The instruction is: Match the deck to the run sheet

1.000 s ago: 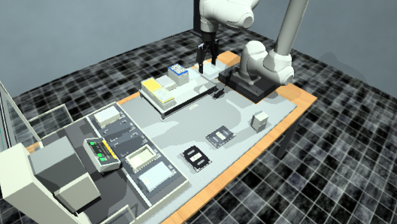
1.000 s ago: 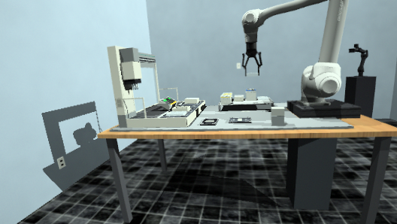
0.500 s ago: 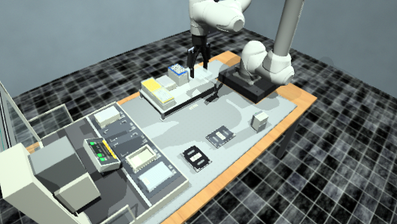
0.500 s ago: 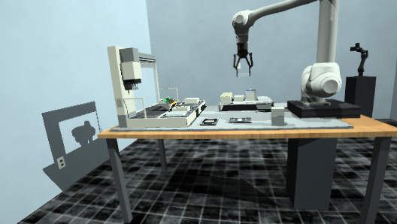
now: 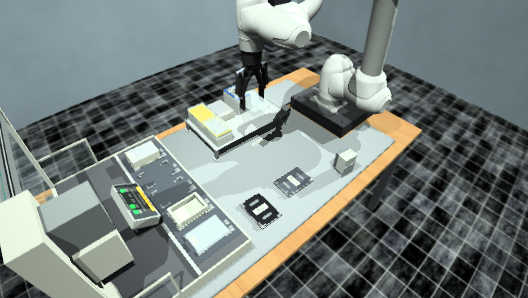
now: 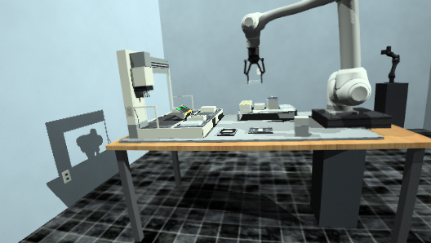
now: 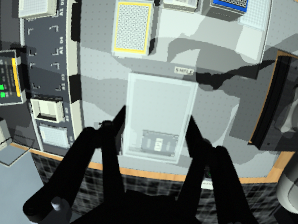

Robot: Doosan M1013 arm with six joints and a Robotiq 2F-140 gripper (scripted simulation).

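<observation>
My gripper (image 5: pixel 251 99) hangs high above the table near the shelf (image 5: pixel 227 131), and is shut on a clear, see-through cover (image 7: pixel 160 117) with a label at one short end. The cover also shows in the side view (image 6: pixel 254 77), well above everything. On the deck sit a white block (image 5: pixel 142 154), an open reservoir (image 5: pixel 187 208) and a lidded plate (image 5: pixel 207 234).
Two black nests (image 5: pixel 260 210) (image 5: pixel 293 182) lie on the mat. A small grey box (image 5: pixel 345 161) stands near the table's edge. A panel with green lights (image 5: pixel 134 205) sits beside the deck. The liquid handler's tower (image 6: pixel 136 87) rises at the deck's far end. The arm's base (image 5: pixel 337 112) stands beside the shelf.
</observation>
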